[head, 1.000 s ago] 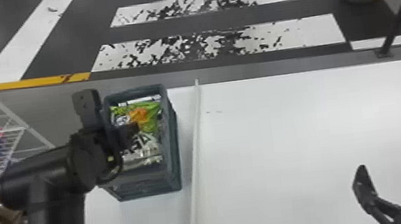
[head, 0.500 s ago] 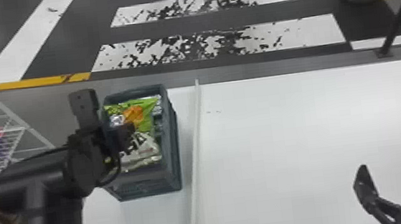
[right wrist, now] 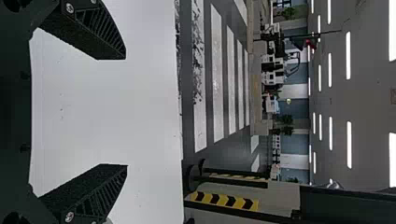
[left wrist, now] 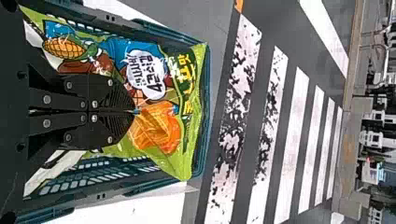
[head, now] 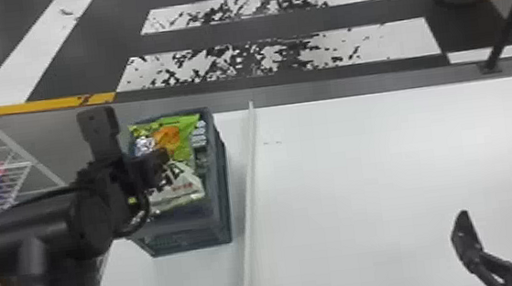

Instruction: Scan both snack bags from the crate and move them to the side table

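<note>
Nearest us, our right gripper waits with fingers spread above the broad white tabletop, parked well away from the crate. Our left gripper reaches over the crate, its fingers clenched and seemingly pinching film of the green snack bag, likely so we can draw it out by its loose face. The pale snack bag lies in the crate on the side nearer us, partly under the green one; the walls keep both together. The rim runs close around the bags, so we should lift well clear before going sideways. Just beside the crate, a pale strip divides the surface; past it lies generous open room, up to the far edge before the striped floor.
</note>
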You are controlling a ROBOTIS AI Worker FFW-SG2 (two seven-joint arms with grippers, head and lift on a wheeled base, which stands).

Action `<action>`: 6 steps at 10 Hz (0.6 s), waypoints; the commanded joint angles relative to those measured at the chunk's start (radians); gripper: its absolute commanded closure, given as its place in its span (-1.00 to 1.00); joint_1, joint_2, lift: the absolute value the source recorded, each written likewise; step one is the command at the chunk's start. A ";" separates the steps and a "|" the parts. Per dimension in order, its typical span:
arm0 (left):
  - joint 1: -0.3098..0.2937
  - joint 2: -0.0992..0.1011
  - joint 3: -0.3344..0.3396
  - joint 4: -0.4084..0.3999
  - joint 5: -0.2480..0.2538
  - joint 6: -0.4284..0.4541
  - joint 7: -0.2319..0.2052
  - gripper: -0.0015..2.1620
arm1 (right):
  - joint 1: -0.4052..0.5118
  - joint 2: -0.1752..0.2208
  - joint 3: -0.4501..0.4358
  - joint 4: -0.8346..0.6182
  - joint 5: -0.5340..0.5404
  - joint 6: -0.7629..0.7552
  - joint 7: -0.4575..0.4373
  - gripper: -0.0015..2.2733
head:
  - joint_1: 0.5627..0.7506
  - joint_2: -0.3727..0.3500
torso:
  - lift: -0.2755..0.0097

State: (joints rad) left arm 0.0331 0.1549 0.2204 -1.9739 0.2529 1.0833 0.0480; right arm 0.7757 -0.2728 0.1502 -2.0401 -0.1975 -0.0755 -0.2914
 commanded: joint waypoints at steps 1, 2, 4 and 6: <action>0.018 0.000 0.007 -0.042 -0.001 0.005 0.007 0.49 | 0.000 0.000 -0.001 0.000 -0.003 -0.002 0.000 -0.91 | 0.41 0.46 | 0.73; 0.024 0.000 0.013 -0.065 0.002 0.011 0.013 0.49 | 0.000 0.001 -0.001 -0.002 -0.002 -0.002 0.000 -0.91 | 0.41 0.47 | 0.73; 0.047 0.002 0.031 -0.134 0.023 0.033 0.013 0.49 | 0.002 0.003 -0.001 -0.003 0.004 -0.005 0.000 -0.91 | 0.41 0.49 | 0.73; 0.077 0.003 0.054 -0.240 0.077 0.079 0.004 0.49 | 0.002 0.004 -0.020 -0.003 0.003 -0.011 -0.002 -0.91 | 0.41 0.48 | 0.73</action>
State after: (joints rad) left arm 0.0993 0.1580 0.2651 -2.1797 0.3099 1.1470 0.0524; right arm 0.7774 -0.2685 0.1372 -2.0433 -0.1942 -0.0846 -0.2930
